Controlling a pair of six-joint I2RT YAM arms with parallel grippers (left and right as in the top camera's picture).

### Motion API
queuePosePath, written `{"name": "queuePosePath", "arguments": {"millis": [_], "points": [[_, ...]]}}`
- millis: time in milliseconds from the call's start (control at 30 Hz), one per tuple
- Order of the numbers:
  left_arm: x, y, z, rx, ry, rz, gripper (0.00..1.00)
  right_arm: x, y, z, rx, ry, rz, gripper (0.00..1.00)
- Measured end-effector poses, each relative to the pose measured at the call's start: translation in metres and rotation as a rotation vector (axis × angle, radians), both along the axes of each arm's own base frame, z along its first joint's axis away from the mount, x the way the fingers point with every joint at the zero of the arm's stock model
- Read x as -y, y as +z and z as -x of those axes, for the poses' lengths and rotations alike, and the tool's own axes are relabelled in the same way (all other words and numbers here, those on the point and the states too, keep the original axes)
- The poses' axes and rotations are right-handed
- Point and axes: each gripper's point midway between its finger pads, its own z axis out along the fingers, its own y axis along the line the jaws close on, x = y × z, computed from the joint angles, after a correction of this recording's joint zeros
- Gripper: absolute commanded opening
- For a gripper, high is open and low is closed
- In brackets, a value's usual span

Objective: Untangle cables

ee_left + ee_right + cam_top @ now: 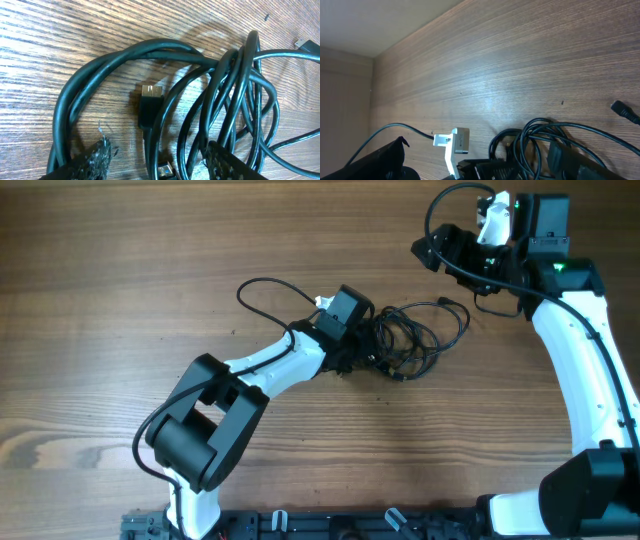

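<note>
The cables (pixel 405 345) lie as a tangled bundle of thin black cords in the middle of the table. My left gripper (pixel 362 358) is down at the bundle's left side. In the left wrist view it (pixel 160 162) stands open, and its fingers (pixel 95 160) straddle several strands and a blue-cored plug (pixel 167 171) without pinching them. A black plug with a silvery tip (pixel 150 100) lies inside the loops (pixel 220 100). My right gripper (pixel 428 250) hovers open and empty at the back right, apart from the bundle. Its wrist view shows the cables (pixel 540 137) below it.
The left arm's own thicker wire (pixel 265 292) loops to the left of its wrist camera (pixel 455 142). One loose cord end with a plug (pixel 443 303) points toward the back; the same plug (pixel 625 111) shows in the right wrist view. Bare wooden table (pixel 120 310) surrounds the bundle.
</note>
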Motion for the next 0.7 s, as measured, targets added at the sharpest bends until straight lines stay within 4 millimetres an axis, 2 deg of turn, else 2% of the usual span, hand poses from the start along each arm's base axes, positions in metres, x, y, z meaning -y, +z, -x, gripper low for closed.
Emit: {"name": "queuePosePath", "arguments": {"millis": [700], "points": [[0.0034,0.0034,-0.0044,0.02,0.003,0.017,0.68,0.0,-0.0001,0.0001,0.0,0.001,0.001,0.94]]}}
